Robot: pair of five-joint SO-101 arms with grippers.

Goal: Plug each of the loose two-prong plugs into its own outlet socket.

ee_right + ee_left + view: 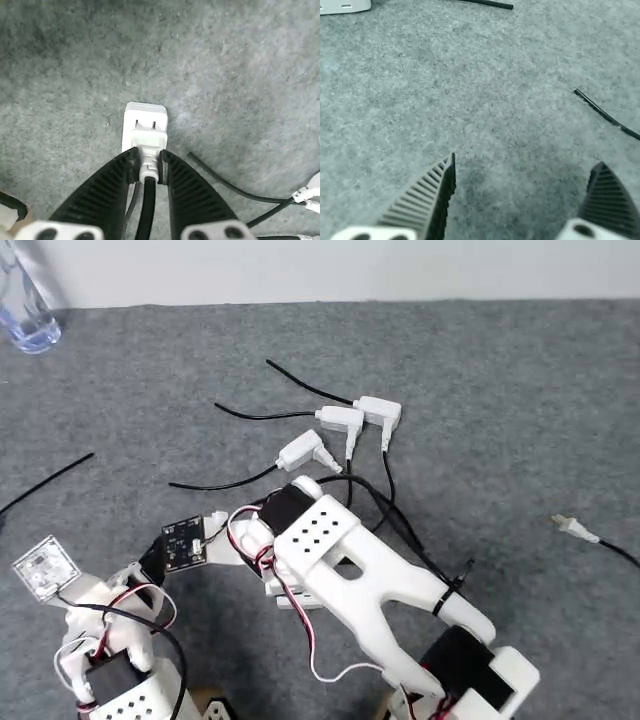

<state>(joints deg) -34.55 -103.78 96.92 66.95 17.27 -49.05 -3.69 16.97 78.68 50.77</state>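
Note:
In the right wrist view my right gripper is shut on a white two-prong plug with a black cord. The plug's prongs sit in the slots of a white outlet socket lying on the grey felt, and a short length of prong still shows. My left gripper hangs open over bare felt with nothing between its ribbed fingers. From above, a loose white plug lies far right on its black cord. Three white sockets with cords cluster beyond the right arm.
Black cords loop across the felt under and around the right arm. A small white square board sits at the left on the left arm. A clear bottle stands at the far left corner. A cord end lies near the left gripper.

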